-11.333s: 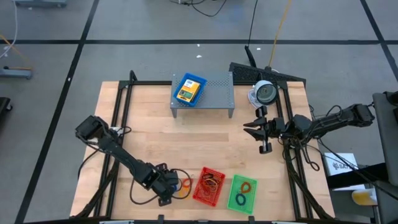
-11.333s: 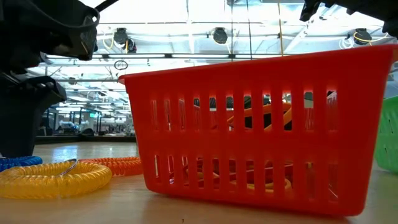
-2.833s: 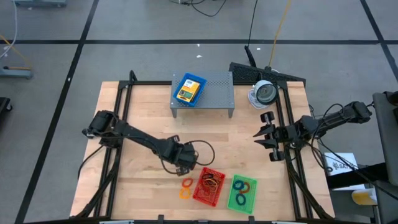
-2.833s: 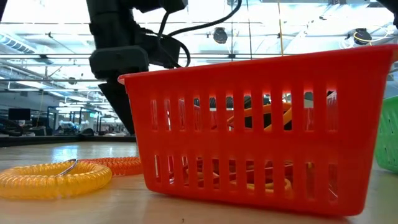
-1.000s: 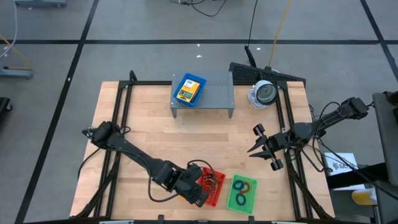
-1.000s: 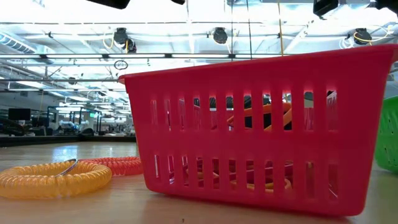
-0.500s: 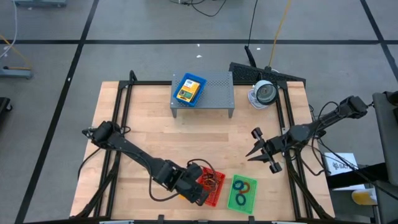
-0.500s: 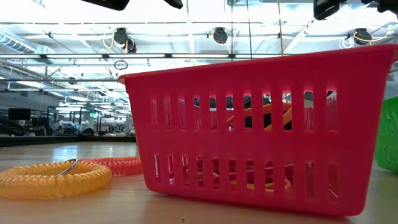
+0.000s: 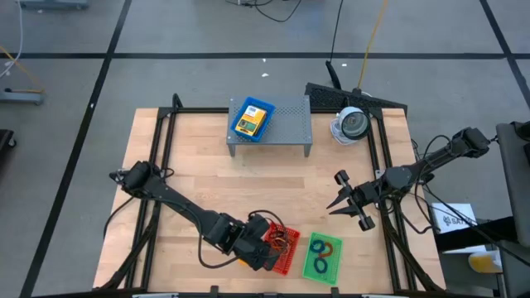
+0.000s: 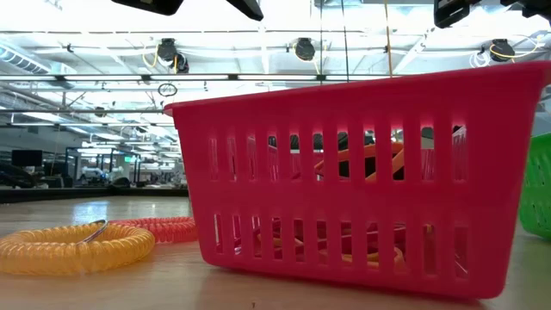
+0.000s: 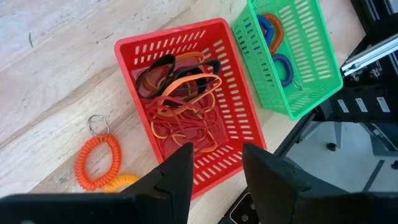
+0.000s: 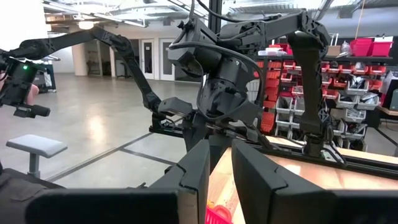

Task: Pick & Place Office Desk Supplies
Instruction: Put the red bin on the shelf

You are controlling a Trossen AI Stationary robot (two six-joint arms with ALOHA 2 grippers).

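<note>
My left gripper [image 9: 265,257] [image 11: 217,150] hangs open above the near left part of the red mesh tray [image 9: 286,240] [image 10: 344,172], pointing steeply down, with nothing between its fingers. Inside the tray is a tangle of reddish, orange and dark rubber bands [image 11: 183,106]. An orange coil ring [image 11: 96,160] [image 10: 159,228] and a yellow one [image 10: 73,245] rest on the wood left of the tray. The green tray [image 9: 321,258] [image 11: 323,62] holds blue and orange rings. My right gripper [image 9: 334,203] [image 12: 222,168] waits in the air at the table's right, open by a narrow gap and holding nothing.
A grey perforated shelf [image 9: 281,124] stands at the far middle with a blue-and-yellow crayon box [image 9: 252,119] on top. A round white-and-grey device [image 9: 352,124] sits at the far right. Bare wood lies between the shelf and the trays.
</note>
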